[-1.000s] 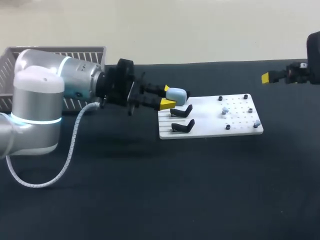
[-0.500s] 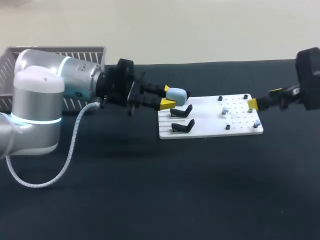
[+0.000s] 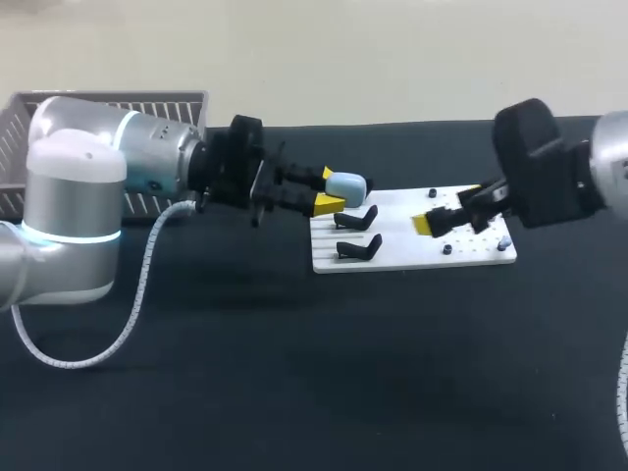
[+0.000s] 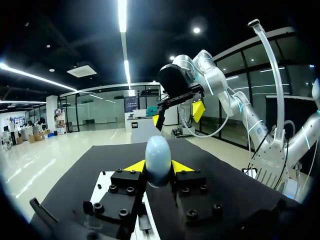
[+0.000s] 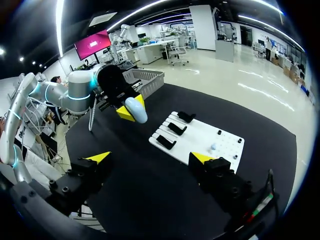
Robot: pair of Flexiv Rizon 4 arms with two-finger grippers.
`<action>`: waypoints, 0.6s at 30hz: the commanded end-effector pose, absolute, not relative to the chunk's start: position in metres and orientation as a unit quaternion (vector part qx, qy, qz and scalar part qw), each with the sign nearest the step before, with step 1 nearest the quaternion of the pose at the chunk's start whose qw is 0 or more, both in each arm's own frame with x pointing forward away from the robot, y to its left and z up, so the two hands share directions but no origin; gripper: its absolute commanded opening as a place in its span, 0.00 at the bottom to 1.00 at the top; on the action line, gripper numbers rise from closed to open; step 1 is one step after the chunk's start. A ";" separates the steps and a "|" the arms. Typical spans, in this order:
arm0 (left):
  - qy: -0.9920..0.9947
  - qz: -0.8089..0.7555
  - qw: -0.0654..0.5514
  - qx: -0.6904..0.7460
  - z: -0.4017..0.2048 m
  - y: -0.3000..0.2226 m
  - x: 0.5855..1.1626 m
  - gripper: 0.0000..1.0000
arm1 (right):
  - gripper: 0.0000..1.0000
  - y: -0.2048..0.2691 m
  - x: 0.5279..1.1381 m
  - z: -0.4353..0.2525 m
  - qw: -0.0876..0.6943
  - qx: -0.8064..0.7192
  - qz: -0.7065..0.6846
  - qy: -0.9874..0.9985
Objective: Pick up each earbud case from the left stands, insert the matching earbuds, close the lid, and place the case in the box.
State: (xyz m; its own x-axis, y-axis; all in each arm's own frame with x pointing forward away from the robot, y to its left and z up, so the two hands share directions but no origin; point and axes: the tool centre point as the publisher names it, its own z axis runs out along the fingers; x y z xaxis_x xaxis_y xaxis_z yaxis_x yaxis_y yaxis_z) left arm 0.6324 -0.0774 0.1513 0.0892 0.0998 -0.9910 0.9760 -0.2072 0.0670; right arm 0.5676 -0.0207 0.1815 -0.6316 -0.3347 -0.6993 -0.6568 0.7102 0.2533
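1. Our left gripper pinches the earbud case, upper centre
2. Our right gripper, fingers spread, hangs over the white board
3. Risk: contact between our grippers could knock the rounded case loose

Glossy, smooth pale-blue plastic earbud case, matt white plastic board, matt black tabletop

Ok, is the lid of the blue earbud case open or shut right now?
Shut, it seems: the earbud case, gripped by the left gripper, shows one smooth rounded shell, no raised lid.
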 end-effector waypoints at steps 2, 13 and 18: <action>0.452 -0.500 0.439 0.594 0.150 -0.077 0.632 0.00 | 1.00 0.003 0.564 0.183 0.344 -0.245 0.164 0.892; 0.452 -0.500 0.439 0.594 0.150 -0.077 0.632 0.00 | 1.00 0.046 0.579 0.181 0.332 -0.233 0.181 0.896; 0.452 -0.500 0.439 0.594 0.150 -0.077 0.632 0.00 | 1.00 0.055 0.582 0.181 0.331 -0.234 0.184 0.895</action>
State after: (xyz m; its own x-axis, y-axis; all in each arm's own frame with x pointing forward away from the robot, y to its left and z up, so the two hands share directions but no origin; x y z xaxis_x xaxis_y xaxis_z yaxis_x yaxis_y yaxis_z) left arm 0.6324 -0.0774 0.1513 0.0891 0.0999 -0.9910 0.9760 -0.2071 0.0669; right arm 0.5774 0.0465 0.1859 -0.6713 -0.3024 -0.6767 -0.6096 0.7446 0.2719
